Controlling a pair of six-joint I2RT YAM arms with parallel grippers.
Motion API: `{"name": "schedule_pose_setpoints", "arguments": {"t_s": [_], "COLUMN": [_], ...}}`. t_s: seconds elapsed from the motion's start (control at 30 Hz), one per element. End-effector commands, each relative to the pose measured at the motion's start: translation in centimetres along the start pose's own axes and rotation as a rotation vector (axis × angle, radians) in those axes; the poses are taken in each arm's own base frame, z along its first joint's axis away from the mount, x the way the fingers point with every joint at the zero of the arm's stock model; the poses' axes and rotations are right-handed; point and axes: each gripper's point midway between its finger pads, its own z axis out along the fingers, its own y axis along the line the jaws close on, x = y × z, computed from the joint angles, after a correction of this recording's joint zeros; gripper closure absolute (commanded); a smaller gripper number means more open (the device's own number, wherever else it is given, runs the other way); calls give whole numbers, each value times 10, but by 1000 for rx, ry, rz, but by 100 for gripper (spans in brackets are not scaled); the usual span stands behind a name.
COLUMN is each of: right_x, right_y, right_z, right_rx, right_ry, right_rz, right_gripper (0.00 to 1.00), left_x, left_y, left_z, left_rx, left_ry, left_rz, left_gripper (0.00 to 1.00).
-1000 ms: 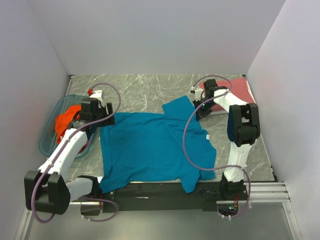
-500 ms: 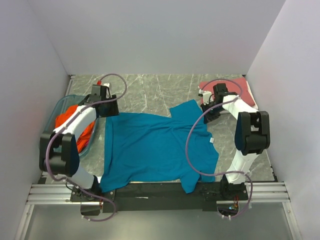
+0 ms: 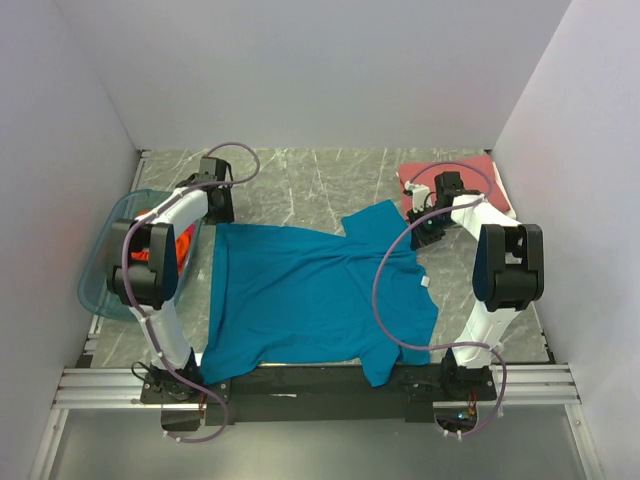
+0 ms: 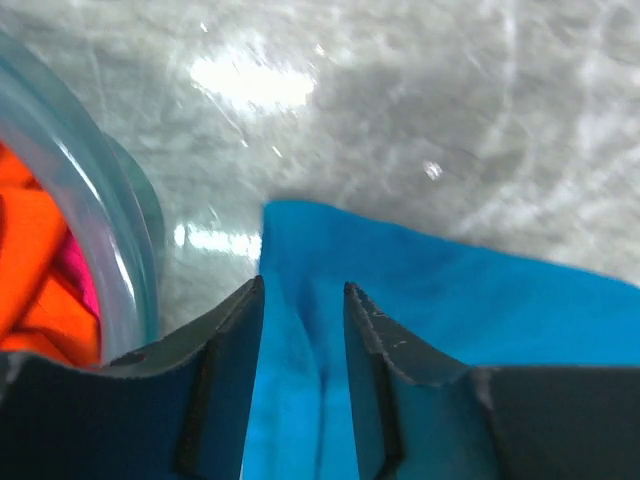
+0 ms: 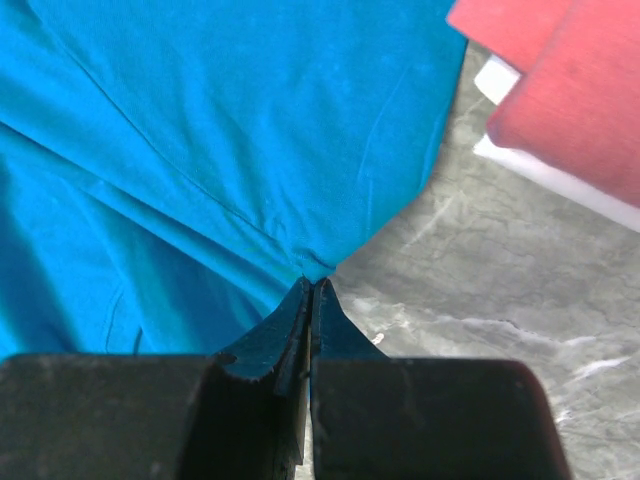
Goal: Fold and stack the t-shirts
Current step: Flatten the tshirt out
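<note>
**Teal shirt [image 3: 310, 295] held at its far edge**

It lies spread on the table [image 3: 300, 185]. The right gripper [image 5: 311, 285] is pinched shut on the far right sleeve, near the red shirt [image 5: 570, 90]. The left gripper [image 4: 302, 290] has its jaws apart over the far left corner, perhaps touching cloth, next to the tub [image 4: 110, 230] holding the orange shirt [image 4: 30, 260].

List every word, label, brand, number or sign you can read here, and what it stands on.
No text can be read in any view.
White tag at the edge of the teal t-shirt: too small to read.
White patch beside the red t-shirt: blurred, no print legible.
</note>
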Motion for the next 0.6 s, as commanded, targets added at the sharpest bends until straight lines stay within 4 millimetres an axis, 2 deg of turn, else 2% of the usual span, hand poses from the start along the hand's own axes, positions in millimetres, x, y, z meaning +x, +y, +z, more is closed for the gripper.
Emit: {"name": "schedule_pose_setpoints", "arguments": {"t_s": [0.0,0.13,0.33,0.43,0.57], "right_x": [-14,-15,-16,-17,-18], "right_y": [-5,-5,-3,-3,-3], "right_z": [-10,-9,-6,-6,-7], "right_rx": [9,4,-14,-17,-14], "right_ry": [-63,-64,-63,-63,-67], "right_rz": [-25,-26,-22,-22,-23], "right_gripper": [100,100,100,100,100], "left_x": [-18,-18,-17,-7,14], "left_y": [11,4,-12,-28,-37], "left_z": [4,7,-9,-5,11], "left_rx": [-70,-34,88,174,206], "left_ry": [-19,-8,-28,26,114], "left_rz": [19,26,31,36,24], "left_gripper": [61,81,83,87,91]}}
